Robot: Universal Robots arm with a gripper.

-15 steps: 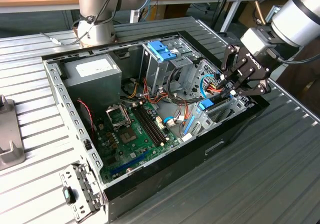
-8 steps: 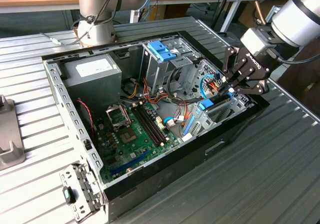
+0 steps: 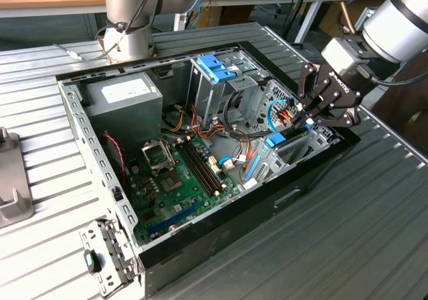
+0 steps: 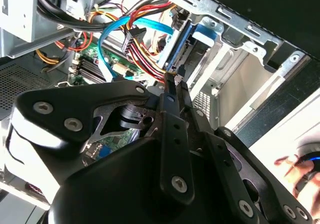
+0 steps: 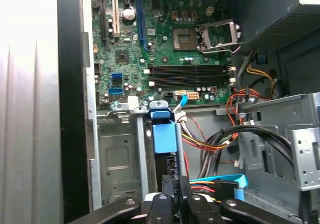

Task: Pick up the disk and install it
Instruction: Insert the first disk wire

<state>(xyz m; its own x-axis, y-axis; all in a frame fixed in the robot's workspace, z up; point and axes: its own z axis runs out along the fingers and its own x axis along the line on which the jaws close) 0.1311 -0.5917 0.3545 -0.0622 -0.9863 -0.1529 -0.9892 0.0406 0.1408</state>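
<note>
I found the black gripper (image 3: pixel 309 121) with fingers closed together beside the upright grey disk in its light-blue carrier (image 3: pixel 286 139), partly seated in its bay. I judged it rigid, fairly heavy, shock-sensitive; edges offer the safest hold.

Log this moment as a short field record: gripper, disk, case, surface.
gripper: gripper at the open computer case's end on the exterior view's right, fingers closed together over the drive bay
disk: disk with light-blue carrier stands on edge in the bay slot, just ahead of the fingertips
case: computer case lies open, motherboard exposed
surface: ribbed metal table
</note>
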